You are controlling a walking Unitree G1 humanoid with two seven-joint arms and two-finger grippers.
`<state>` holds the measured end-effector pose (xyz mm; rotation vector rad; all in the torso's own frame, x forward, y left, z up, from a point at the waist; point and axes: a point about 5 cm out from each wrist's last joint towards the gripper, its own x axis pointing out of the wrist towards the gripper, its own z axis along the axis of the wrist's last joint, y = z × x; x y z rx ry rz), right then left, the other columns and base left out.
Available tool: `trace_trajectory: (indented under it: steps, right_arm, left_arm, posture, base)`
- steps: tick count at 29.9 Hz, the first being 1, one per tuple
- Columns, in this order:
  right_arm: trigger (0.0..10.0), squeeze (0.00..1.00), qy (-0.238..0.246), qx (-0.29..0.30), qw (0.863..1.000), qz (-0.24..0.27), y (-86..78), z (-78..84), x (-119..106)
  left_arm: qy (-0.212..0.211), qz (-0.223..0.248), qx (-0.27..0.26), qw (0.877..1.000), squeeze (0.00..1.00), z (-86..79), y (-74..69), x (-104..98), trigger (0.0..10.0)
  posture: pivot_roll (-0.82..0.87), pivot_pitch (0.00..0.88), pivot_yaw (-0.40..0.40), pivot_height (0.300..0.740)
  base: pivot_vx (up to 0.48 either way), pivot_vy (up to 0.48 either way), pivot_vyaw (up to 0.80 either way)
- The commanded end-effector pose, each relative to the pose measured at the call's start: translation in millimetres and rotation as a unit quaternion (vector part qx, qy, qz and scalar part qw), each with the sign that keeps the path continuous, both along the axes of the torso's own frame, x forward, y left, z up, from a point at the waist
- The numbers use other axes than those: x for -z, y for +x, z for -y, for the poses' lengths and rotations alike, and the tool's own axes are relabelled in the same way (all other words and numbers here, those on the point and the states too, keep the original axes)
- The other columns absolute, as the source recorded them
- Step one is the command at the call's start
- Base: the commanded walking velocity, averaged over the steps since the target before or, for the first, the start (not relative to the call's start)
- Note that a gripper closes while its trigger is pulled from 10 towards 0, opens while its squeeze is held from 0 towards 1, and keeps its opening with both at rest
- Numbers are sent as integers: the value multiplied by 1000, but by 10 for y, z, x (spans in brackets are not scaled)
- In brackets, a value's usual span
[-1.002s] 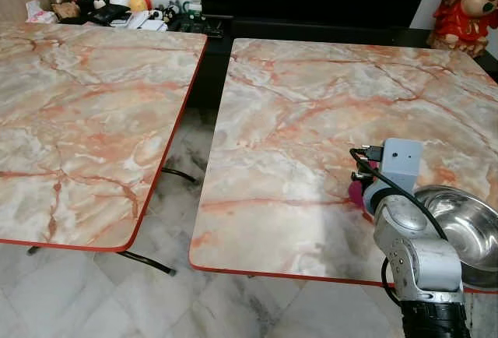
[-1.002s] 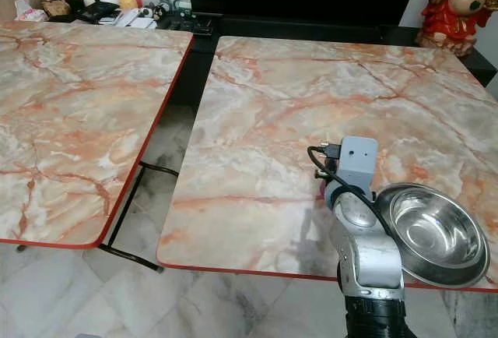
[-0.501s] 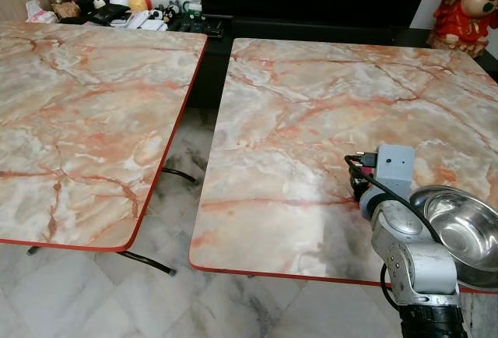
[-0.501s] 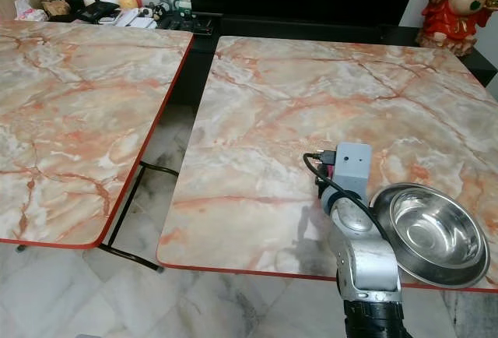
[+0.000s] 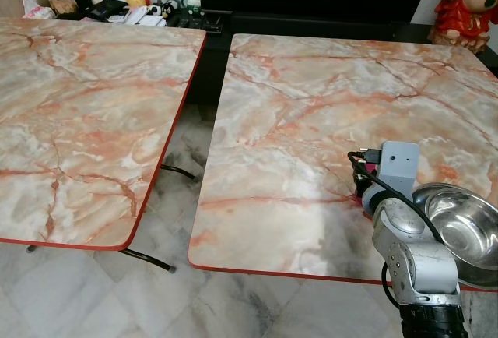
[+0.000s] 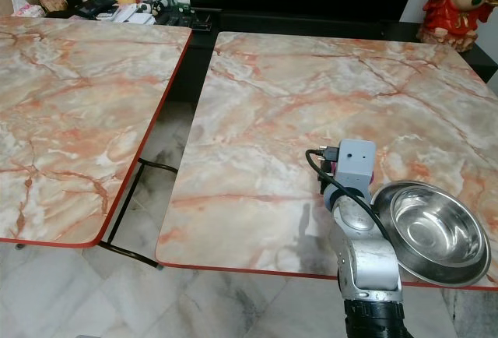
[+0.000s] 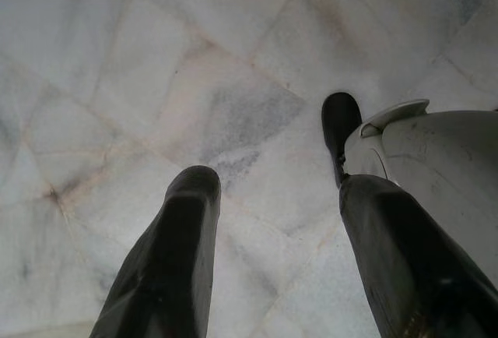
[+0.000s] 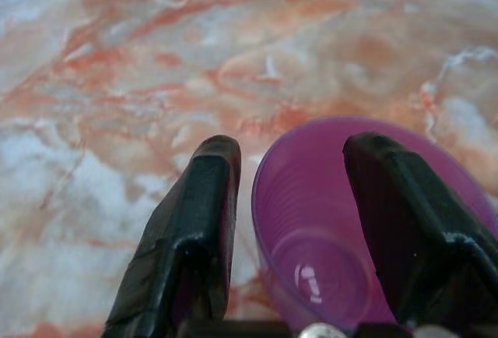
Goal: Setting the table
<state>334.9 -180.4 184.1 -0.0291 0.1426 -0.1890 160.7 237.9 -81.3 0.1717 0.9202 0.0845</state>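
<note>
Evidently the setting had barely begun: of 2 marble tabletops, the left tabletop (image 5: 78,104) was bare and the right tabletop (image 5: 311,112) carried 1 steel bowl (image 6: 432,231) at its near right corner. Just left of it, the right gripper (image 8: 292,221) straddled the wall of 1 purple cup (image 8: 342,237), one finger inside. The left gripper (image 7: 272,252) hung with jaws spread over the floor.

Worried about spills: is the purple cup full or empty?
Empty: the right wrist view looks into the purple cup down to its bare bottom, with the right pincer open around its rim.
</note>
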Motion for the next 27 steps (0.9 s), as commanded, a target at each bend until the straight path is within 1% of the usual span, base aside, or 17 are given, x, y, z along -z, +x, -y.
trace_trajectory:
  steps: [1,9,10,11,12,13,14,15,17,18,21,25,27]
  right_arm:
    - [10000,0,-2,14,1000,26,-9,42,-89]
    - [10000,0,20,-7,996,81,2,-27,-226]
    - [10000,0,20,-7,996,81,2,-27,-226]
    - [10000,0,24,-11,994,102,2,-42,-276]
    - [10000,0,21,-15,993,114,0,-51,-307]
    - [10000,0,10,-24,990,137,-7,-71,-366]
    - [10000,0,4,-29,989,148,-12,-82,-391]
    - [10000,0,4,-29,989,148,-12,-82,-391]
    - [10000,0,11,-34,986,163,-18,-92,-426]
    - [10000,0,8,-39,983,179,-29,-81,-476]
    - [10000,0,-1,-42,981,189,-38,-57,-510]
    - [10000,0,-5,-40,981,189,-34,-26,-484]
    - [10000,0,-6,-38,982,187,-30,-20,-463]
  left_arm:
    - [0,-25,4,1000,0,3,-113,54,10000]
    - [1,-25,2,1000,0,-3,-115,53,10000]
    - [1,-25,2,1000,0,-3,-115,53,10000]
    - [1,-25,3,1000,0,-3,-115,53,10000]
    - [2,-24,2,1000,0,-5,-113,51,10000]
    - [3,-23,1,1000,0,-10,-111,49,10000]
    - [3,-23,2,1000,0,-14,-109,47,10000]
    - [3,-23,2,1000,0,-14,-109,47,10000]
    - [6,-16,2,1000,0,-51,-88,26,10000]
    - [12,-5,-5,1000,0,-121,-63,-8,10000]
    - [27,4,-11,1000,0,-230,-46,-52,10000]
    - [38,6,-14,999,0,-293,-34,-78,10000]
    - [38,8,-15,999,0,-292,-19,-84,10000]
  posture:
    - [-2,179,-34,740]
    - [0,180,-34,740]
    - [0,180,-34,740]
    - [0,180,-34,740]
    - [0,178,-31,740]
    - [0,177,-31,740]
    - [0,175,-29,740]
    - [0,175,-29,740]
    - [-4,169,-25,740]
    - [-4,167,-24,740]
    - [-1,160,-23,740]
    - [1,147,-21,740]
    - [5,130,-18,740]
  base:
    - [0,0,0]
    - [0,0,0]
    - [0,0,0]
    - [0,0,0]
    - [0,0,0]
    - [0,0,0]
    - [0,0,0]
    - [0,0,0]
    - [0,0,0]
    - [0,0,0]
    - [0,0,0]
    - [0,0,0]
    - [0,0,0]
